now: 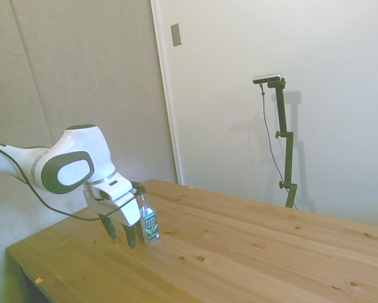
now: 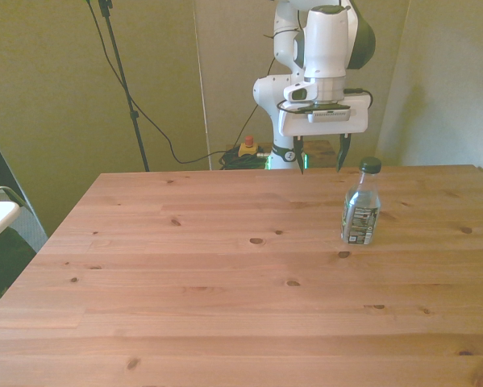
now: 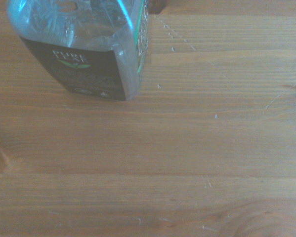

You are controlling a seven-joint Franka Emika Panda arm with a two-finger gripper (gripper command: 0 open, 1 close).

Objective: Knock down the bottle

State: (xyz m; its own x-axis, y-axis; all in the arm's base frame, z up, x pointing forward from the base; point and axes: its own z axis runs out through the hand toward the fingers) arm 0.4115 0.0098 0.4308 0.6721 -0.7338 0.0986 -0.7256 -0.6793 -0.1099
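the small clear plastic bottle with a dark green cap and dark green-and-white label (image 1: 150, 221) stands upright on the wooden counter (image 1: 252, 252), its long axis vertical, not yet knocked over. in the side view it sits in the lower left of the frame, just to the right of the white two-finger jaws (image 1: 121, 235), which hang low beside it with their dark tips close to the counter surface. whether a fingertip touches the bottle cannot be told from that view; it looks just beside rather than around it. in the front view the bottle (image 2: 361, 211) is at centre right, and the jaws (image 2: 322, 155) are further up the frame and a little to its left, so the bottle lies off to the front view's right of them and nearer the camera. the jaws are spread apart and hold nothing.

the wrist view shows the bottle's lower body (image 3: 86, 49) from close by: crinkled clear plastic, a dark label band with a pale leaf mark and white lettering.

a sideways push high on the body, toward the bottle, would likely topple it; it looks light and may slide instead if struck low.
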